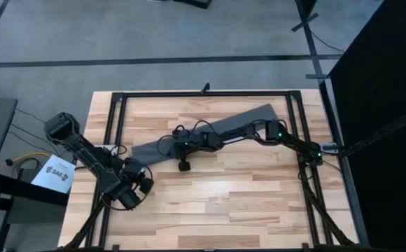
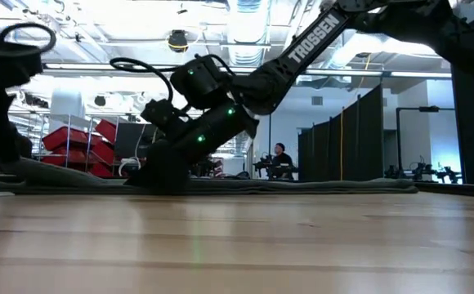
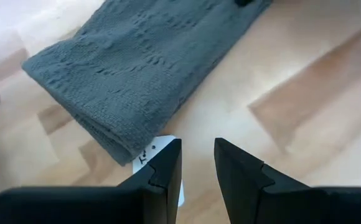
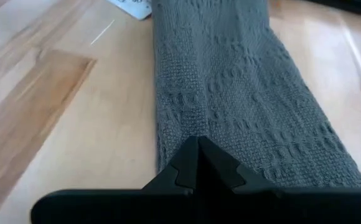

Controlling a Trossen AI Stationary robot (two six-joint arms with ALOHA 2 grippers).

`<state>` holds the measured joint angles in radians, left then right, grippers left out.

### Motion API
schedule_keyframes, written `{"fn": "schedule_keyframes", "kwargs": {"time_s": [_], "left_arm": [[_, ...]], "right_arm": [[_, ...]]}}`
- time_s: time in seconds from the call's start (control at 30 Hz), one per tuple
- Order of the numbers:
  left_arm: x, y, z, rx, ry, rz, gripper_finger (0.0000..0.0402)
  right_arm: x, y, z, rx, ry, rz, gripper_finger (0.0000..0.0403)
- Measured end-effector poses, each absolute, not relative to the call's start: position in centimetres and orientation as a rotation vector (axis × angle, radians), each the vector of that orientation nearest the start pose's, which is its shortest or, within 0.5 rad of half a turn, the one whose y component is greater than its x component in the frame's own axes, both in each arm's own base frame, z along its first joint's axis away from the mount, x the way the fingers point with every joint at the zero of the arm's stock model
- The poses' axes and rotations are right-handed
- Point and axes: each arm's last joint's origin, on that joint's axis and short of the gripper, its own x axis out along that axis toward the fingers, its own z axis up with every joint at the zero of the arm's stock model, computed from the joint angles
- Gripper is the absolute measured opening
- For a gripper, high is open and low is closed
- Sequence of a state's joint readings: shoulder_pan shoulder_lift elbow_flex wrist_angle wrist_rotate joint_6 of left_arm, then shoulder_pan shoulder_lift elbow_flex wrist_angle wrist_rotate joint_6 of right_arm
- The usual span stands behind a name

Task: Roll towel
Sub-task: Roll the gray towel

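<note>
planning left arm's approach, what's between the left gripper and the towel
Only bare wood table and the towel's white tag; the left gripper sits just short of the towel, left wrist view.

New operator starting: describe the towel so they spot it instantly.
On the light wooden table, look along the far half: a long, folded strip of dark grey textured cloth, the towel, lies diagonally. The right gripper rests at its edge. It is the only fabric, with a small white tag.
</note>
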<state>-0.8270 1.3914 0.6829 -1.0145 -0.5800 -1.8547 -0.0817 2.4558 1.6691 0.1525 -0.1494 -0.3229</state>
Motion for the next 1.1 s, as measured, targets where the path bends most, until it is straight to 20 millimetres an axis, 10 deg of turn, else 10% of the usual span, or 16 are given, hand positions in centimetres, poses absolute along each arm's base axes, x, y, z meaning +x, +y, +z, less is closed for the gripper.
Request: {"fn": "schedule_keyframes", "kwargs": {"time_s": [0.57,1.1], "left_arm": [[14.1,-15.5,17.4,-0.527,0.742,0.69,0.0081],[15.0,-18.2,15.8,-0.315,0.746,0.46,0.0081]], "right_arm": [[48.1,3.6,11.6,-0.212,0.921,0.47,0.0],[48.3,4.9,13.5,-0.234,0.835,0.473,0.0]]}}
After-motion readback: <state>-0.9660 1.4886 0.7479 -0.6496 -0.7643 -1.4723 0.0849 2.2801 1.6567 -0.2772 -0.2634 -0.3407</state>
